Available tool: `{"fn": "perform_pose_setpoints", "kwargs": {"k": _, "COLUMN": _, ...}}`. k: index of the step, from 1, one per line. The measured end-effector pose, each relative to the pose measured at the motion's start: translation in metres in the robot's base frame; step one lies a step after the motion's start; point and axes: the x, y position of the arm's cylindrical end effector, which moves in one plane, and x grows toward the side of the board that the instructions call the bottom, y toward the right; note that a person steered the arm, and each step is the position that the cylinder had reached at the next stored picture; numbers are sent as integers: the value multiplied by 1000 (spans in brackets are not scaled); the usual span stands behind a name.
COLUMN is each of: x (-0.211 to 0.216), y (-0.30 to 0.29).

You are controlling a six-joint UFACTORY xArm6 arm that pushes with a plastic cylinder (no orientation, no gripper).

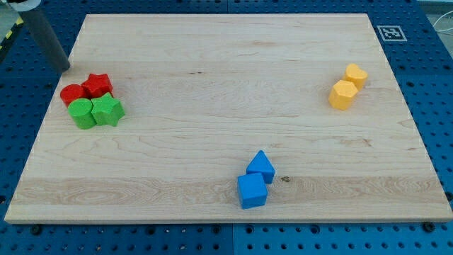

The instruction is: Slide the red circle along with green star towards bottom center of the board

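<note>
A: Where is my tip (67,69) sitting right now?

B: It is resting on the counter (212,85) at the far left, just up and left of the red pair, apart from them by a small gap. There is no claw showing, only the dark rod, so nothing is being held.

A: And the red circle (72,94)?

B: It is lying at the left edge, touching the red star (97,86) on its right. Just nearer than those, the green cylinder (83,113) is sitting on the left and the green star (107,110) is pressing against it on the right. All four are huddling in one cluster.

A: Anything else?

B: Two blue blocks are touching near the bottom centre: a blue cube (252,190) and a pointed blue block (261,167) just beyond it. Two yellow blocks are sitting together at the far right, one (342,94) nearer, the other (355,75) just behind it.
</note>
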Motion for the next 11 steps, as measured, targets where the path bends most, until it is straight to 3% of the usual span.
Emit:
{"fn": "perform_pose_setpoints", "kwargs": {"k": 6, "x": 69, "y": 12}}
{"fn": "perform_pose_setpoints", "kwargs": {"k": 10, "x": 81, "y": 134}}
{"fn": "perform_pose_setpoints", "kwargs": {"k": 11, "x": 82, "y": 140}}
